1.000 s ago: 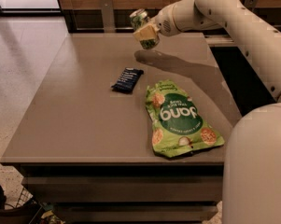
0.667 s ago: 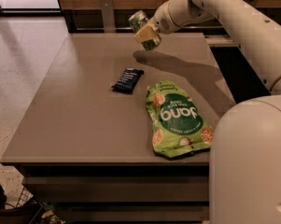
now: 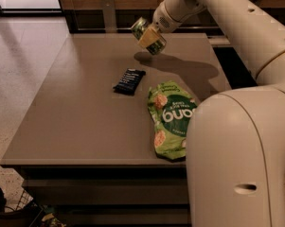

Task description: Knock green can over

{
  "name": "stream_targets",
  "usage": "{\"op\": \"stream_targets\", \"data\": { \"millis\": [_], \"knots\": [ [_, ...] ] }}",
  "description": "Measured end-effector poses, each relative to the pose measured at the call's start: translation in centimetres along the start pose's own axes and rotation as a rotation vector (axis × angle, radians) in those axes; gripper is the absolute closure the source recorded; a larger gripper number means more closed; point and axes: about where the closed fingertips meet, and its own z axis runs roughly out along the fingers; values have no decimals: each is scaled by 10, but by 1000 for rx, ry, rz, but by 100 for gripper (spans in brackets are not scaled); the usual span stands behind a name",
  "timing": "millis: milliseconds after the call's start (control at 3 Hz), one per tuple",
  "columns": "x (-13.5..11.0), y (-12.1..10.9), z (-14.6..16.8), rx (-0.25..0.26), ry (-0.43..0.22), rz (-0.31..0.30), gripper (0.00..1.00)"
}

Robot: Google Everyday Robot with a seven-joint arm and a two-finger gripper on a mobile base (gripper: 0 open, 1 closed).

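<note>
The green can is held tilted in the air above the far middle of the grey table, its silver top pointing up and to the left. My gripper is shut on the green can, with a tan finger pad across its side. The white arm reaches in from the upper right. The can's shadow lies on the table just below it.
A dark snack bar lies near the table's middle. A large flat bright green snack bag lies to the right of it, near the front edge. My white body fills the lower right. A post stands behind the table.
The arm has shifted a little to the left with the can still held tilted in the gripper. The bar and the bag have not moved.
</note>
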Motion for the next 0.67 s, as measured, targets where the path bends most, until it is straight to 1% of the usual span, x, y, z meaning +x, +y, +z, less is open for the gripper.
{"op": "stream_targets", "data": {
  "millis": [333, 667],
  "knots": [
    [9, 0, 6, -5, 82, -1, 100],
    [14, 1, 12, -13, 142, -5, 100]
  ]
}}
